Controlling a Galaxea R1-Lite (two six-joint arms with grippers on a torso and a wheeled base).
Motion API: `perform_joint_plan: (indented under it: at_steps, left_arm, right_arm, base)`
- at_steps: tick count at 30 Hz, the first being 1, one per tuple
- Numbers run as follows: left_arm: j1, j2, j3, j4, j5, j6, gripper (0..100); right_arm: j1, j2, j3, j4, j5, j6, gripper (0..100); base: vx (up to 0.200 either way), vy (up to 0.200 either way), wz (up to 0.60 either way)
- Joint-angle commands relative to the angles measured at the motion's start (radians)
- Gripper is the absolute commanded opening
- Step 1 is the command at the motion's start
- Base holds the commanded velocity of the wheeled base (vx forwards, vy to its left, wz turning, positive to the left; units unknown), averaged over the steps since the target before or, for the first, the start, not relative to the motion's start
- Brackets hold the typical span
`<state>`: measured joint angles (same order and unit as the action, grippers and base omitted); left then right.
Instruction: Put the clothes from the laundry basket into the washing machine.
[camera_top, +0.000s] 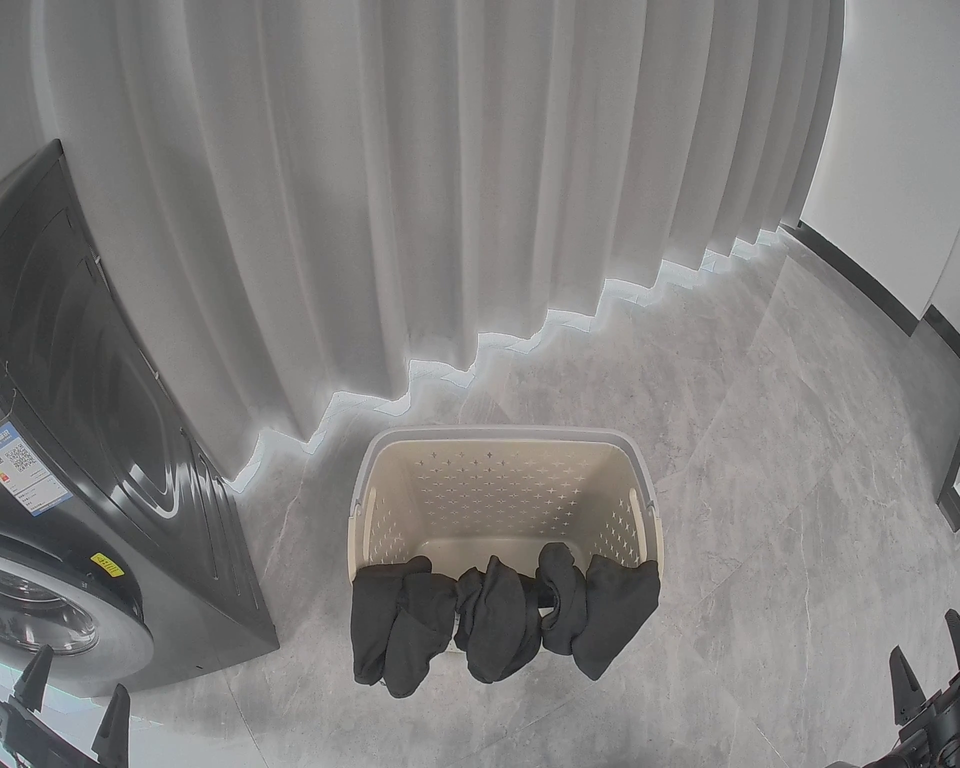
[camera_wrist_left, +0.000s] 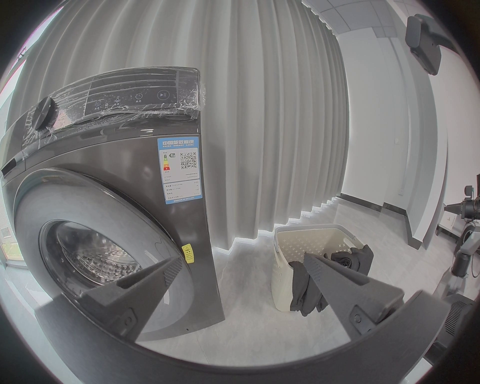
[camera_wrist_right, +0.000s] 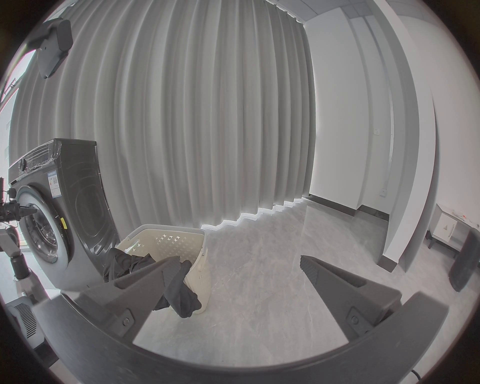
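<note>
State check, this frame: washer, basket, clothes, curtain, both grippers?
Dark grey front-loading washing machine: door looks shut.
Cream perforated plastic laundry basket: upright on the floor.
Black clothes: draped over the basket's near rim.
Grey pleated curtain: drawn shut.
Left gripper: open, empty.
Right gripper: open, empty.

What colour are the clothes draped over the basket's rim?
The clothes are black or very dark grey, plain with no pattern. They show best in the head view.
</note>
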<state>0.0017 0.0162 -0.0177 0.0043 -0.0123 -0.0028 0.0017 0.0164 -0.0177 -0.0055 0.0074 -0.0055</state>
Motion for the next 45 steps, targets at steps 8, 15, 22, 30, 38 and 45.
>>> perform_joint_plan:
  at_steps: [8,15,22,30,38,45]
  left_arm:
    - [0.000,-0.012,0.016,0.000,0.000,0.000,100]
    - [0.000,-0.012,0.016,0.000,0.000,0.000,100]
    - [0.000,-0.012,0.016,0.000,0.000,0.000,100]
    - [0.000,-0.012,0.016,0.000,0.000,0.000,100]
    - [0.000,-0.013,0.016,0.000,0.000,0.000,100]
    - [0.000,-0.013,0.016,0.000,0.000,0.000,100]
  right_arm:
    - [0.000,-0.001,0.018,-0.001,0.000,0.001,100]
    - [-0.002,0.000,0.018,-0.001,0.000,0.001,100]
    - [0.000,-0.001,0.018,-0.001,0.000,0.001,100]
    - [0.000,-0.001,0.018,-0.001,0.000,0.001,100]
    - [0.000,0.000,0.018,-0.001,0.000,0.001,100]
    - [0.000,-0.001,0.018,-0.001,0.000,0.001,100]
  base:
    - [0.000,0.000,0.00]
    - [0.000,0.000,0.09]
    - [0.000,0.000,0.60]
    - [0.000,0.000,0.07]
    - [0.000,0.000,0.22]
    - [0.000,0.000,0.60]
